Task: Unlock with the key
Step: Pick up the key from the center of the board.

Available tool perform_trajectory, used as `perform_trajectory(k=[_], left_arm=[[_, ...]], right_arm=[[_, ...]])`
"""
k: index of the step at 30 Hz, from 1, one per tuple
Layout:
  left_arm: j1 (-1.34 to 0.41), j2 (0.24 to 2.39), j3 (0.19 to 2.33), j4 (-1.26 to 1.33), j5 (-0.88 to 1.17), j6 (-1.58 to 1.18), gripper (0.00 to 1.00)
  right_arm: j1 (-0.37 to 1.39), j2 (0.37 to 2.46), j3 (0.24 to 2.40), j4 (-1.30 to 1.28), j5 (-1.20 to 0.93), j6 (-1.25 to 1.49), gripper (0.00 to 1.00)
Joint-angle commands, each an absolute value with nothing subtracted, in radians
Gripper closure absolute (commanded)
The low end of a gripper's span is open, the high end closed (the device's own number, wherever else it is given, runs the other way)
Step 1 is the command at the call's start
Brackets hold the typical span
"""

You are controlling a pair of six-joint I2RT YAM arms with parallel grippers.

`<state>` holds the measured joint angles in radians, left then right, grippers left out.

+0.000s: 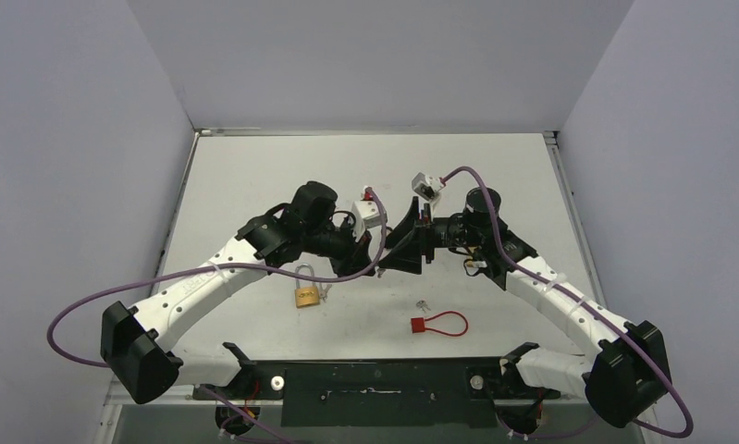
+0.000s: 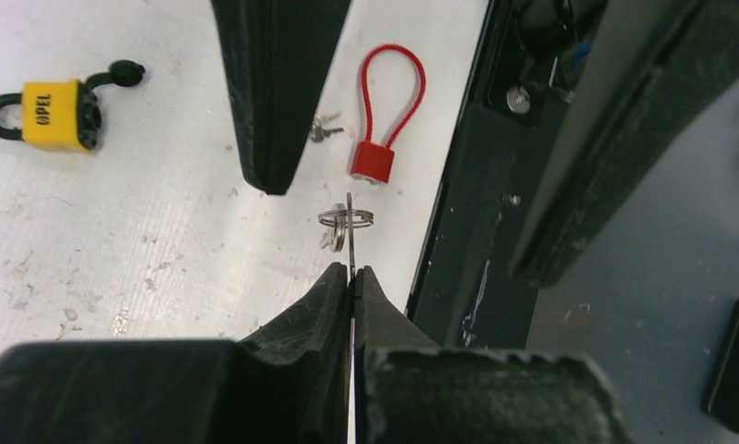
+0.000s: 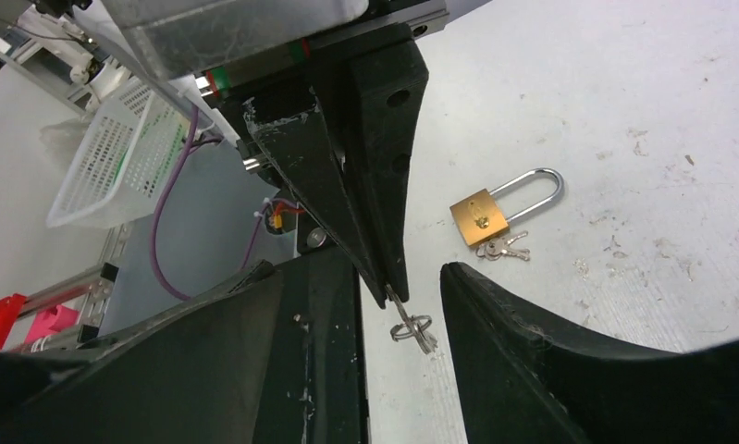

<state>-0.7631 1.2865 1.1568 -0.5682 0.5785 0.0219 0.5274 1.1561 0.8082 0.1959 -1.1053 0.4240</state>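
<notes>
scuffed white table [image 1: 254,185] boxed in by plain grey walls [image 1: 69,139], left gripper [image 2: 352,270] pinched tight on the key [image 2: 349,231], ring dangling off it, right gripper [image 3: 398,265] spread wide either side, brass padlock [image 1: 307,294] lying flat nearby

In the top view the left claw [image 1: 370,255] and right claw [image 1: 404,246] meet tip to tip over the middle of the bench [image 1: 254,176]. The key [image 2: 351,227] pinched in the left claw lies between the right claw's spread fingers. The padlock [image 1: 307,294] lies lower left of them, its keys [image 3: 504,247] just beside it. The cable lock [image 1: 437,324] lies lower right, with a small key bunch [image 1: 424,304] at its upper left.
</notes>
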Motion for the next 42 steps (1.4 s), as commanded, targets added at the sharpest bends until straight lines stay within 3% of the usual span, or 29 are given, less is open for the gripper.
perform_trajectory(k=[1,7,11,21,27,31,34,35,36,39,42], left_arm=[[-0.758,1.258,1.221,-0.711,0.679,0.154,1.00],[-0.759,1.234,1.219,-0.704,0.703,0.166,1.00],[-0.759,1.231,1.226,-0.714,0.710,0.175,1.00],[-0.758,1.232,1.230,-0.735,0.719,0.191,1.00],[-0.758,1.229,1.230,-0.737,0.724,0.198,1.00],[-0.757,1.229,1.230,-0.745,0.721,0.206,1.00],[-0.752,1.229,1.239,-0.757,0.704,0.195,1.00],[-0.749,1.230,1.244,-0.758,0.690,0.188,0.97],[-0.742,1.228,1.247,-0.757,0.680,0.176,0.88],[-0.697,1.206,1.249,-0.721,0.653,0.120,0.41],[-0.629,1.150,1.227,-0.634,0.618,0.046,0.26]], right_arm=[[0.526,1.142,0.827,0.198,-1.198,0.316,0.34],[0.534,1.167,0.853,0.128,-1.196,0.259,0.18],[0.558,1.180,0.858,0.134,-1.198,0.254,0.19],[0.605,1.225,0.886,0.071,-1.204,0.197,0.61],[0.614,1.238,0.886,0.058,-1.213,0.179,0.74],[0.615,1.243,0.888,0.047,-1.220,0.167,0.98],[0.614,1.238,0.888,0.047,-1.206,0.167,1.00],[0.612,1.237,0.887,0.052,-1.196,0.172,1.00],[0.611,1.235,0.887,0.057,-1.187,0.177,1.00],[0.595,1.226,0.877,0.090,-1.151,0.206,1.00],[0.558,1.209,0.845,0.170,-1.143,0.283,1.00]])
